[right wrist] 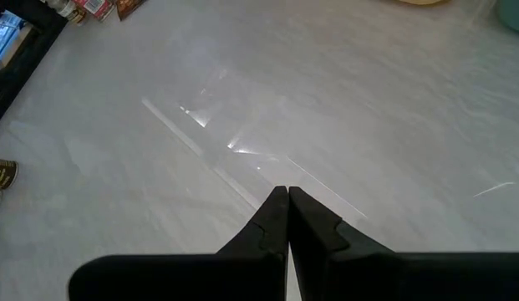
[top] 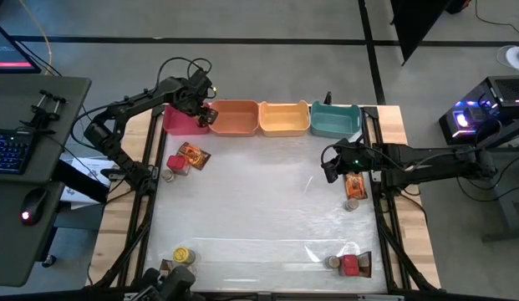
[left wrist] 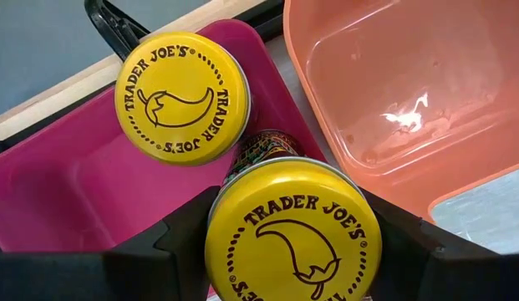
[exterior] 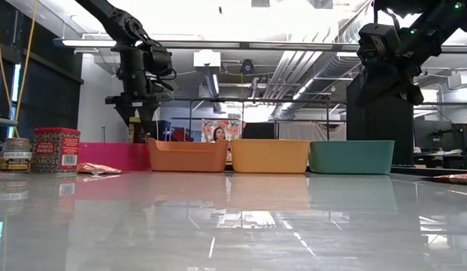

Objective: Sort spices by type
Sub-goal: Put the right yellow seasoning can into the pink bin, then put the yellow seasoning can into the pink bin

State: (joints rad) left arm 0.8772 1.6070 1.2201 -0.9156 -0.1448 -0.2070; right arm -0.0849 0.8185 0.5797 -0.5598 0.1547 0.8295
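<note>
Left end effector (left wrist: 288, 251) pinches a yellow-lidded jar (left wrist: 292, 230) upright, lid facing the wrist camera, hanging over the pink bin (left wrist: 67, 192). A second yellow-lidded jar (left wrist: 182, 96) already stands in that bin, just beside the held one. Judgement: the release is straight down, and the orange bin (left wrist: 393, 84) next door is the wrong target.

Right end effector (right wrist: 287, 209) is pressed together, empty, over the desk (right wrist: 326, 100), the farther arm.

The overhead view gives the bin row; only the left wrist view shows the two lids side by side.
</note>
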